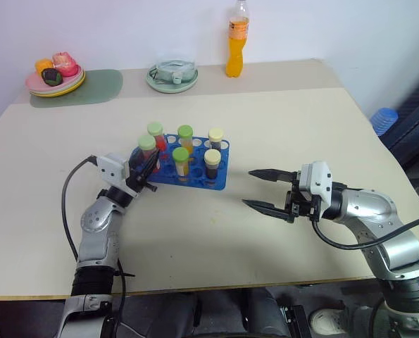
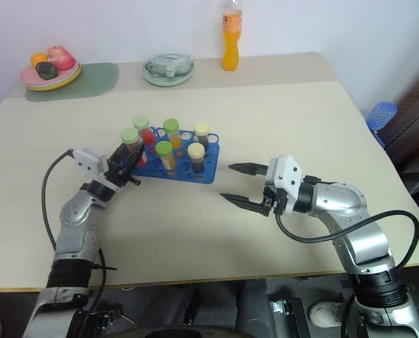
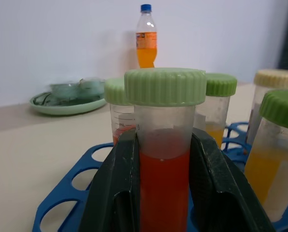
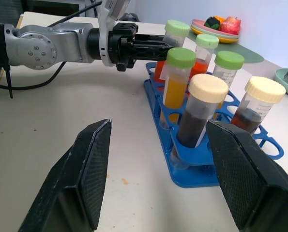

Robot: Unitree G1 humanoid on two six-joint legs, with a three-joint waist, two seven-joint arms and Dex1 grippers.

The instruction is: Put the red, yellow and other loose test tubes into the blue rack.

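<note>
At nine o'clock of the blue rack (image 1: pixel 195 169), left gripper (image 3: pixel 165 169) clamped on a green-capped tube of red liquid (image 3: pixel 164 145); fingers (image 3: pixel 119 188) hug its sides. Tube stands at the rack's near-left corner, apparently over or part way into a hole; seating cannot be told. Long axis near upright, cap up. Right gripper (image 1: pixel 265 190) at three o'clock of the rack, jaws wide, holding nothing. Five other tubes stand in the rack. Risk: letting go while off-centre tips the tube; a sideways pull could drag the light rack.
</note>
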